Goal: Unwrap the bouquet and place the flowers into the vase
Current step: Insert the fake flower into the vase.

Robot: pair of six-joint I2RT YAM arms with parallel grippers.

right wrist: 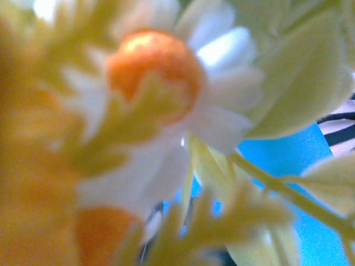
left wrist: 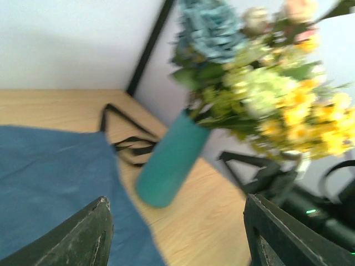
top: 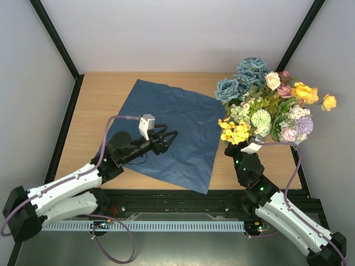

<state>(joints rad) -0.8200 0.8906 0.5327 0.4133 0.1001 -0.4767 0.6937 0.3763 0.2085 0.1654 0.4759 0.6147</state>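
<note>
Flowers [top: 260, 119] in vase [left wrist: 166, 163] | left claw [top: 166, 136] released, well apart | right claw [top: 248, 147] beneath, unclear

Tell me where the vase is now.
Left wrist view: the vase leans at the right of the table, beyond the blue paper, next to the black ribbon, flowers in its mouth. From above, the blooms hide it.

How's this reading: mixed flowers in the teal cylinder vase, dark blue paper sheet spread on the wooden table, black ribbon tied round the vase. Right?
No: the black ribbon lies loose on the wooden table beside the teal cylinder vase, not tied round it, per the left wrist view. Rest holds.
</note>
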